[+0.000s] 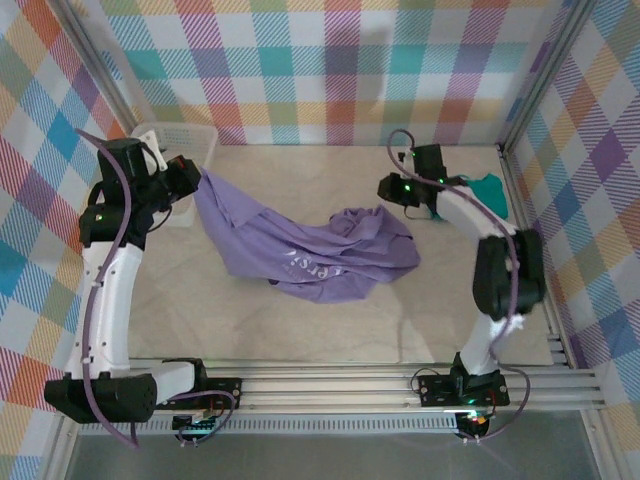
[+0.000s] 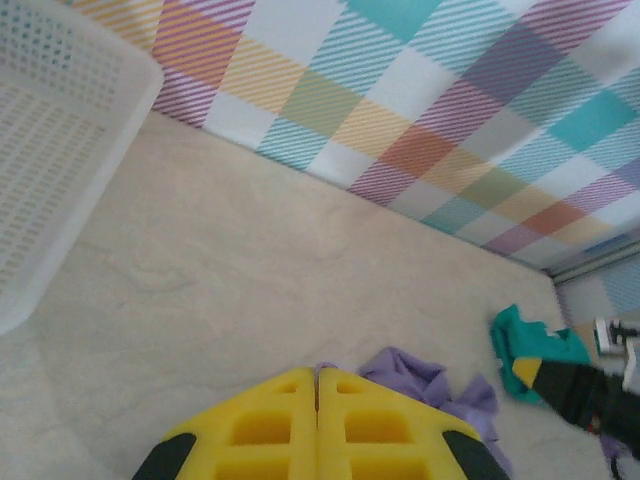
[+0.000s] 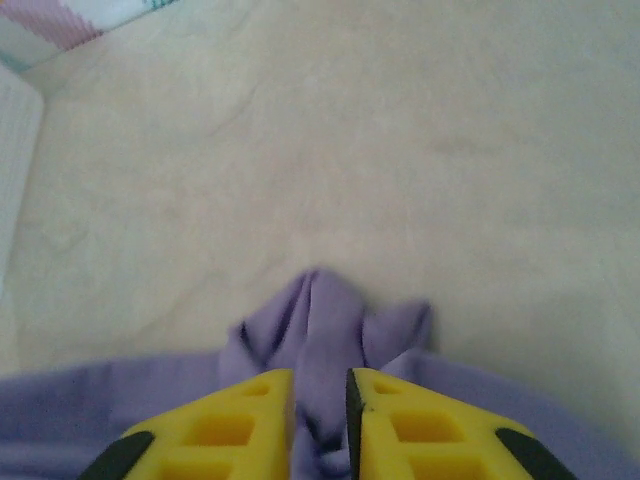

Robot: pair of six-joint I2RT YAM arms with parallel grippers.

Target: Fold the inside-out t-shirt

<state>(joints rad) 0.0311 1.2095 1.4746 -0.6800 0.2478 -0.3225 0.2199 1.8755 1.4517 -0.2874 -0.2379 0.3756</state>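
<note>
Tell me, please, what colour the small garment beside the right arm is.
Teal green; the small garment shows best in the left wrist view.

Beige marbled worktop (image 1: 300, 330), 3 items on it: crumpled lavender t-shirt (image 1: 310, 255) mid-surface, teal garment (image 1: 490, 190) far right, white basket (image 1: 185, 150) far-left corner.

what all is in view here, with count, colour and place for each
t-shirt: one, lavender, crumpled mid-table, one corner lifted leftward
garment: one, teal, far right of the table
basket: one, white, far left corner
table: one, beige
walls: multicolour plaid, around the table
left arm, right arm: two, black and white
left gripper: yellow jaws shut on the t-shirt corner
right gripper: yellow jaws slightly apart, t-shirt cloth below, not held
</note>
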